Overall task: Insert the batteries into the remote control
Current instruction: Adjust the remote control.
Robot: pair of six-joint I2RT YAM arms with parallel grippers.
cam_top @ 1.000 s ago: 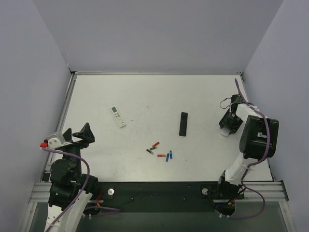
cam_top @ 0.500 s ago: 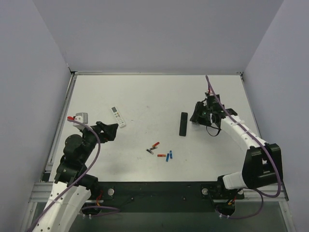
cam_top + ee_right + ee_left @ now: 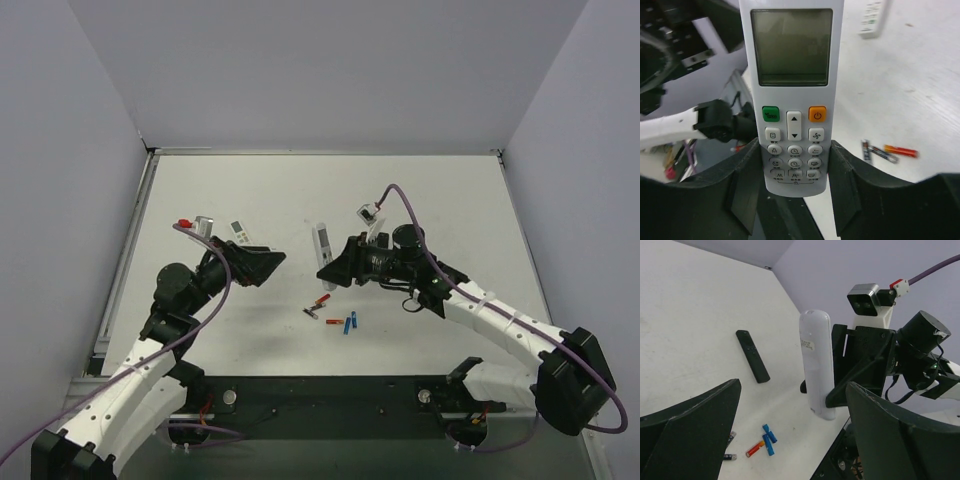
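Observation:
My right gripper (image 3: 332,270) is shut on the lower end of the white remote control (image 3: 321,241) and holds it upright above the table's middle. In the right wrist view the remote (image 3: 792,75) shows its screen and buttons between my fingers (image 3: 747,180). In the left wrist view its plain back (image 3: 816,370) faces my left gripper (image 3: 792,387), which is open and empty a short way off. The left gripper (image 3: 264,265) is just left of the remote. Two blue batteries (image 3: 350,322) lie on the table in front, and also show in the left wrist view (image 3: 768,439).
A second white remote (image 3: 238,230) lies at the back left, partly behind the left arm. A slim black remote (image 3: 752,362) lies beneath the right gripper. Red cells (image 3: 322,299) and a dark grey cell (image 3: 311,313) lie beside the blue ones.
Both arms have swung in from the sides to the table's middle. The right gripper has carried the white remote leftward from the right side. The left gripper has moved right, facing it.

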